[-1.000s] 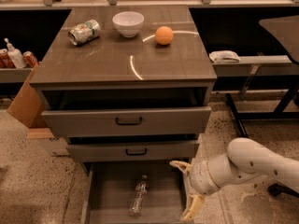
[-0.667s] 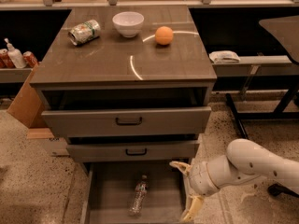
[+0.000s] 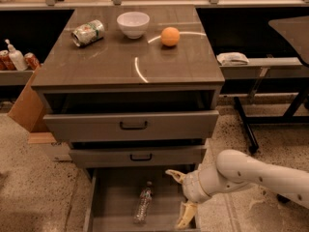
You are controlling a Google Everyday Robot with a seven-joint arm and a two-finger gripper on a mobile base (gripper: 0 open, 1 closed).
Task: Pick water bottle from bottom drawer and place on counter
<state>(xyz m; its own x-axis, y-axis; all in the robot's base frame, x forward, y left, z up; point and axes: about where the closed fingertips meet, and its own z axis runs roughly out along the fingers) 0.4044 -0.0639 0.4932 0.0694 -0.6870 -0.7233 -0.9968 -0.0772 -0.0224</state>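
The water bottle (image 3: 144,202), small, clear and crinkled with a dark cap, lies lengthwise in the open bottom drawer (image 3: 108,211), cap towards the cabinet. My gripper (image 3: 180,198) hangs at the end of the white arm over the drawer's right side, a little to the right of the bottle and apart from it. Its two yellowish fingers (image 3: 175,175) are spread wide and hold nothing. The counter (image 3: 111,62) is the grey-brown glossy top above the drawers.
On the counter stand a crushed green-and-white can (image 3: 88,32), a white bowl (image 3: 133,23) and an orange (image 3: 170,36). The two upper drawers (image 3: 130,124) are pulled partly out. A cardboard box (image 3: 26,105) is at the left, a dark table with legs (image 3: 270,100) at the right.
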